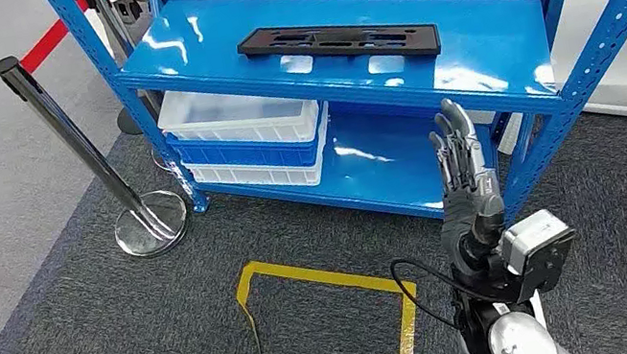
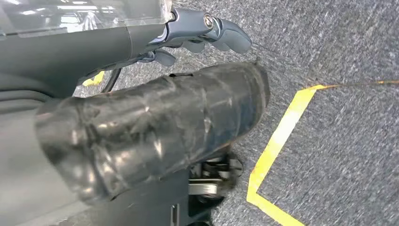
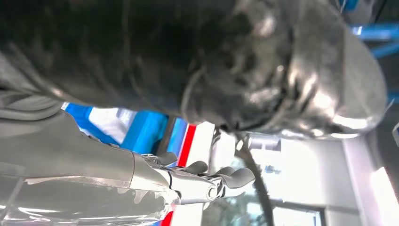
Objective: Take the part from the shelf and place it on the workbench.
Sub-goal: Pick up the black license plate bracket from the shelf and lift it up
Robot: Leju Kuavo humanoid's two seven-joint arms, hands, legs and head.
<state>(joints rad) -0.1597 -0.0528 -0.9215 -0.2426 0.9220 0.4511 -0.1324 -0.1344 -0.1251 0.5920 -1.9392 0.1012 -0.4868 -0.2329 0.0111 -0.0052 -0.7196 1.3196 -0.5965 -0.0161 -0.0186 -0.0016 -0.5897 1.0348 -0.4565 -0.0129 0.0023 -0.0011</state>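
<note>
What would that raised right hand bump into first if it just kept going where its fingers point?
Probably the front edge of the blue metal shelf's top board. The right hand is raised with fingertips just below that edge; depth is unclear, so it might pass in front.

right robot hand (image 1: pixel 463 172) raised upright, fingers straight and apart, empty; left robot hand (image 2: pixel 197 33) hangs empty.

Bright overhead light, white glare on the blue shelf (image 1: pixel 463 53); wrist views perhaps slightly blurred.
</note>
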